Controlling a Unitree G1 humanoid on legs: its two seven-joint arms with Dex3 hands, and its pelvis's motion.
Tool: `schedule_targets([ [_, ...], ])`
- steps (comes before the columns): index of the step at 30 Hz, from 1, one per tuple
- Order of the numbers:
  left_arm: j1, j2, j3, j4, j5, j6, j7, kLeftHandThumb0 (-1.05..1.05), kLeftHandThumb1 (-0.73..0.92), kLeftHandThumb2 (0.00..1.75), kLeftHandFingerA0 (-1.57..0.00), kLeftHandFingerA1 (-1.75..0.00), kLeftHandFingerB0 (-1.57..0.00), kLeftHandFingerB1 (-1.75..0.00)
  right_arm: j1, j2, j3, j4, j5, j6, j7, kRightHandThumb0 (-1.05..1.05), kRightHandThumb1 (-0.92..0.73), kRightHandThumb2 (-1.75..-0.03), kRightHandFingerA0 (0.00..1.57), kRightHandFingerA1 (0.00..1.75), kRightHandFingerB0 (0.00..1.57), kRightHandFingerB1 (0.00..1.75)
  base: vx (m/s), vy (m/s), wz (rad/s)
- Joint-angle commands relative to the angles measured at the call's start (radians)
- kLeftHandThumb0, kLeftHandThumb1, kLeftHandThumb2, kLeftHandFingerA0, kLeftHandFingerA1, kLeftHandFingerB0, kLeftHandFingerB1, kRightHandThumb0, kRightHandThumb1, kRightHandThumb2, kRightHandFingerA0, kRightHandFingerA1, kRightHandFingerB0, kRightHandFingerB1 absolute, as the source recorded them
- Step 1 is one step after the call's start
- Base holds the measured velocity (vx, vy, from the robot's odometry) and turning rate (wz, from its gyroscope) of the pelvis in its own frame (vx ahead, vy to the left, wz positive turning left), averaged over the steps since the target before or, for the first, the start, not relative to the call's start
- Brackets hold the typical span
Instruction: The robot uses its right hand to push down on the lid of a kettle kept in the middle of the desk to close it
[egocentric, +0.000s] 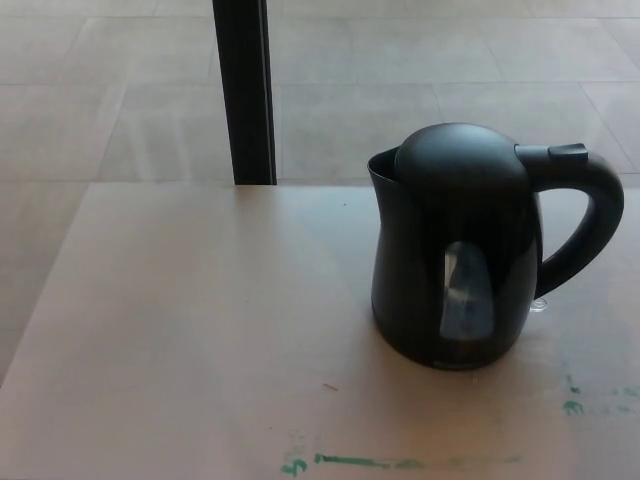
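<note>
Neither hand is showing in view. Black kettle (455, 260) is standing upright on the counter (180, 330), lid (460, 160) sitting down.

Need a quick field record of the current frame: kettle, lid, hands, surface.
kettle: black kettle, upright on the desk, right of centre
lid: lid down, looks seated on the body
handle: handle points to picture right
left hand: not in view
right hand: not in view
desk marks: green marks near the front edge
background: dark post behind the desk
</note>
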Motion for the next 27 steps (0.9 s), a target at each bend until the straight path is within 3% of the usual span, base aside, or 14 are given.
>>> schedule_targets([
  [1,0.049,0.010,0.026,0.018,-0.024,0.002,0.000,-0.87,0.92,0.75,-0.48,-0.49,-0.40,-0.39,0.376,-0.040,-0.731,0.304,0.499,-0.073,0.009,-0.73,-0.92,-0.76,0.45,0.54,0.37,0.41,0.00,0.000,0.00],
  [3,0.051,0.008,0.024,0.020,-0.021,-0.004,-0.001,-0.87,0.76,1.15,-0.40,-0.56,-0.32,-0.50,0.436,-0.072,-0.754,0.484,0.487,-0.163,0.000,-0.74,-0.92,-0.75,0.48,0.54,0.39,0.40,-0.08,-0.015,0.02],
  [5,0.052,0.007,0.023,0.018,-0.022,-0.004,-0.004,-0.87,0.76,1.15,-0.40,-0.56,-0.32,-0.50,0.454,-0.081,-0.767,0.546,0.490,-0.184,-0.004,-0.74,-0.92,-0.74,0.52,0.59,0.38,0.42,-0.08,-0.017,0.02],
  [6,0.054,0.008,0.024,0.016,-0.023,-0.003,-0.006,-0.87,0.76,1.15,-0.40,-0.55,-0.33,-0.50,0.487,-0.085,-0.784,0.614,0.495,-0.201,-0.015,-0.70,-0.78,-1.15,0.48,0.66,0.33,0.55,0.00,0.000,0.00],
  [8,0.055,0.008,0.026,0.013,-0.025,-0.002,-0.002,-0.86,0.76,1.15,-0.40,-0.55,-0.33,-0.50,0.518,-0.072,-0.784,0.642,0.475,-0.232,-0.049,-0.74,-0.92,-0.77,0.54,0.59,0.39,0.44,0.00,0.000,0.00],
  [9,0.056,0.008,0.028,0.014,-0.027,-0.004,-0.007,-0.86,0.75,1.14,-0.40,-0.56,-0.33,-0.50,0.535,-0.064,-0.792,0.672,0.472,-0.253,-0.073,-0.71,-0.78,-1.17,0.51,0.66,0.35,0.55,0.00,0.000,0.00],
  [11,0.057,0.005,0.029,0.014,-0.029,0.002,-0.005,-0.89,0.92,0.75,-0.48,-0.48,-0.40,-0.40,0.581,-0.026,-0.826,0.701,0.497,-0.248,-0.069,-0.84,-0.92,-0.77,0.49,0.67,0.34,0.51,0.00,0.000,0.00],
  [13,0.057,0.003,0.020,0.015,-0.020,-0.009,-0.003,-0.86,0.77,1.14,-0.42,-0.56,-0.35,-0.51,0.594,-0.031,-0.826,0.766,0.499,-0.267,-0.048,-0.84,-0.92,-0.78,0.43,0.69,0.28,0.53,0.00,0.000,0.00],
  [14,0.056,0.002,0.020,0.014,-0.020,-0.010,-0.004,-0.86,0.76,1.15,-0.40,-0.56,-0.32,-0.50,0.598,-0.032,-0.821,0.788,0.491,-0.282,-0.044,-0.81,-0.78,-1.18,0.42,0.70,0.27,0.59,0.00,0.000,0.00],
  [16,0.051,0.000,0.023,0.017,-0.024,-0.008,-0.006,-0.87,0.76,1.15,-0.40,-0.56,-0.32,-0.50,0.609,-0.029,-0.822,0.847,0.491,-0.307,-0.024,-0.87,-0.92,-0.81,0.40,0.73,0.25,0.54,0.00,0.000,0.00],
  [17,0.050,-0.002,0.021,0.018,-0.023,-0.010,-0.006,-0.90,0.92,0.75,-0.46,-0.47,-0.38,-0.39,0.622,-0.006,-0.830,0.875,0.496,-0.310,-0.035,-0.83,-0.92,-0.74,0.43,0.71,0.31,0.54,0.00,0.000,0.00],
  [18,0.048,-0.004,0.022,0.018,-0.023,-0.008,-0.003,-0.86,0.76,1.16,-0.40,-0.57,-0.31,-0.50,0.632,0.012,-0.818,0.882,0.480,-0.332,-0.042,-0.84,-0.81,-1.18,0.43,0.72,0.28,0.59,0.00,0.000,0.00],
  [19,0.051,-0.006,0.014,0.017,-0.015,-0.019,-0.006,-0.96,0.82,0.90,-0.44,-0.52,-0.35,-0.44,0.621,0.028,-0.838,0.897,0.499,-0.311,-0.072,-0.86,-0.92,-0.71,0.49,0.78,0.35,0.57,0.00,0.000,0.00],
  [27,0.046,-0.007,0.013,0.017,-0.011,-0.018,0.024,-0.87,0.92,0.76,-0.49,-0.48,-0.40,-0.40,0.609,0.077,-0.801,0.948,0.451,-0.352,-0.094,-0.80,-0.92,-0.70,0.60,0.80,0.42,0.58,0.00,0.000,0.00],
])
